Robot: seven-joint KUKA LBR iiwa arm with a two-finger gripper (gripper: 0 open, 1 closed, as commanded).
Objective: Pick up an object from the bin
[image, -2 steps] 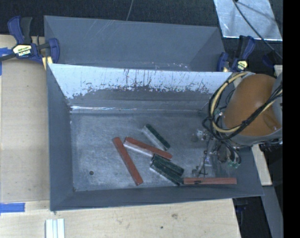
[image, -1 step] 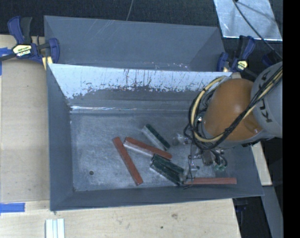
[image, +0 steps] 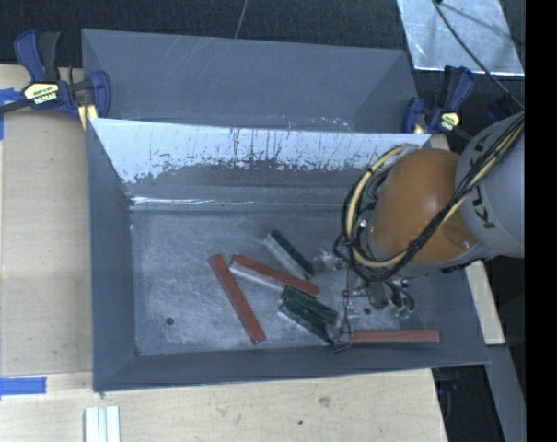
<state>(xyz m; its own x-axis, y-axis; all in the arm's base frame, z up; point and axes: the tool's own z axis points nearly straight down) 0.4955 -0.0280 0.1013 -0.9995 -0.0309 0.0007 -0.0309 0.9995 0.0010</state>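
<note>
**A:** Biggest thing first: the grey metal bin (image: 112,274) with its sloping walls. I reckon those slopes are why all the loose pieces lie bunched on the flat floor.

**B:** And the arm's rounded orange cover (image: 421,205) sits directly above the gripper (image: 345,325), with the wrist pointing down. That suits flat things, I'd say, since they can only be taken from above.

**A:** The gripper is low, at the floor. Is it wide or narrow?

**B:** Cannot tell, because the wrist and cables hide it. I see nothing held in it.

**A:** What's around it?

**B:** A long flat red-brown stick (image: 237,298) lies on a slant well to the gripper's left. A shorter red-brown stick (image: 273,274) is up and to its left, nearer. A third red-brown strip (image: 395,336) lies level just to the gripper's right, with its near end right at the tip.

**A:** And the dark pieces?

**B:** A dark green ridged block (image: 306,311) is just left of the gripper, its right end touching or almost touching the tip. A slimmer dark bar (image: 290,253) lies further up and to the left.

**A:** So which is the pick?

**B:** My guess is the ridged block or the level strip, as the tip sits where they meet. The block looks thicker, with a ribbed top that should be easier to pinch. The strip looks thin and smooth and lies flat on the floor.
</note>
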